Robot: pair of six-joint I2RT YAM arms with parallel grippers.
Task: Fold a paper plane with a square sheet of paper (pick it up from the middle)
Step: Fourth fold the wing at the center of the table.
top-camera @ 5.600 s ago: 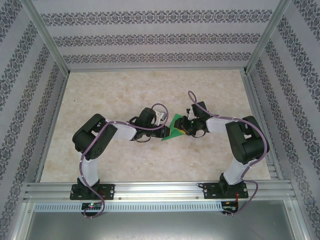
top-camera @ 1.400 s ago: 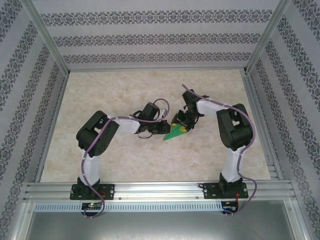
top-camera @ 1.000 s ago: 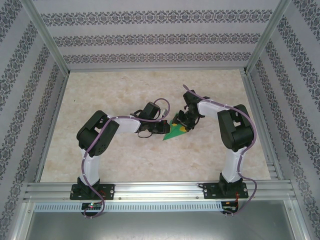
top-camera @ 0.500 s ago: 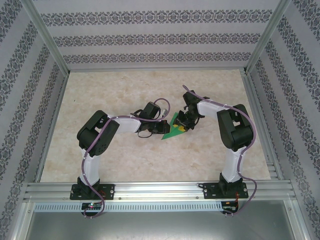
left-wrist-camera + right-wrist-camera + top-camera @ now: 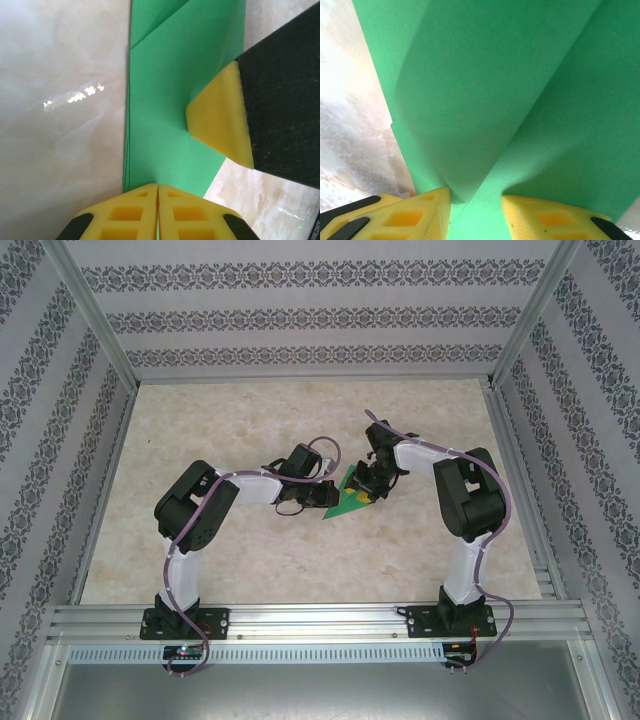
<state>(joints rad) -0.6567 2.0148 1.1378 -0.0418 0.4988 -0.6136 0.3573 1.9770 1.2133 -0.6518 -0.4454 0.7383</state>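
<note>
Right arm (image 5: 465, 490) pulled closer than earlier; left claw (image 5: 157, 192) pressing down on flimsy green paper (image 5: 165, 100); right claw (image 5: 472, 197) half-open, straddling crease, looking best gripped at folded edges.

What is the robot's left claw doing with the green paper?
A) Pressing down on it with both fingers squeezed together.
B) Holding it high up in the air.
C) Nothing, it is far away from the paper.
A: in the left wrist view the left gripper has its yellow fingers pressed together, with the green paper lying under their tips.
</note>
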